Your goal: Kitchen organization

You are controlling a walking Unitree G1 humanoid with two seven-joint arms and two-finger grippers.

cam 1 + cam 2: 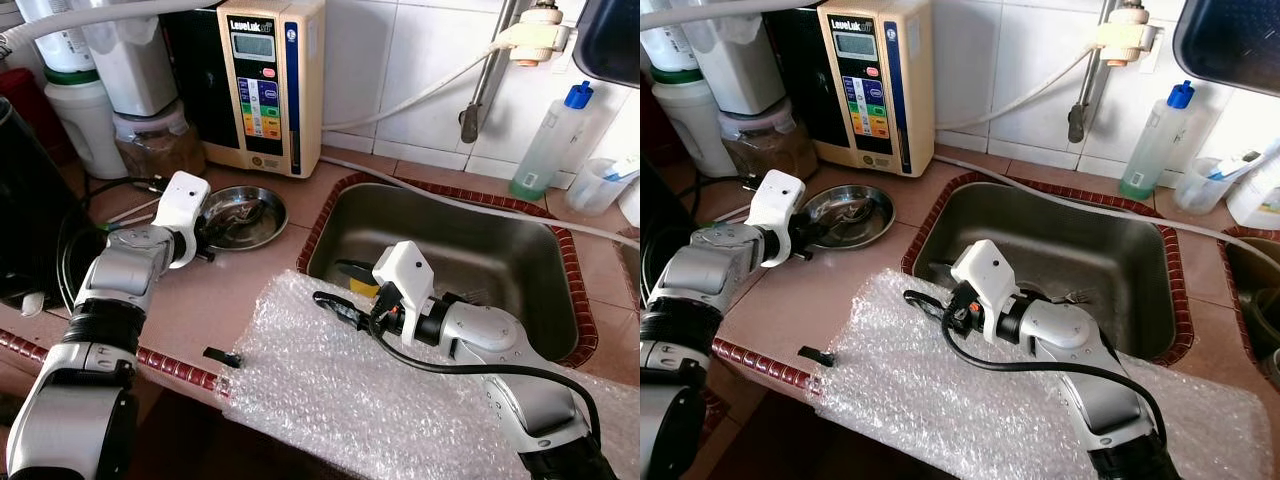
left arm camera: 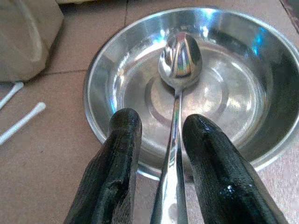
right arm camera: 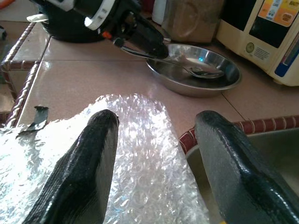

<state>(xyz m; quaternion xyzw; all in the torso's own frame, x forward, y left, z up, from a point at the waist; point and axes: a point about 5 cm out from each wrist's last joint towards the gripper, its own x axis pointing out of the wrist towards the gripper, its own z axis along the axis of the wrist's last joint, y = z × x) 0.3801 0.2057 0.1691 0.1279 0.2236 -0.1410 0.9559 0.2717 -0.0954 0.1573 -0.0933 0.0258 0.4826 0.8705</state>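
Left wrist view: the left gripper (image 2: 175, 154) is open around a spoon's handle, its bowl resting in the steel dish (image 2: 275, 107) near the counter's back edge. Right gripper (image 3: 154, 135) hovers wide open over bubble wrap (image 1: 330, 390) at the sink (image 1: 520, 250) edge. Organizing looks barely begun.

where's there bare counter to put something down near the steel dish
Bare tile lies between the steel dish, the bubble wrap and the counter's front edge. The back left is crowded with jars and the water machine.
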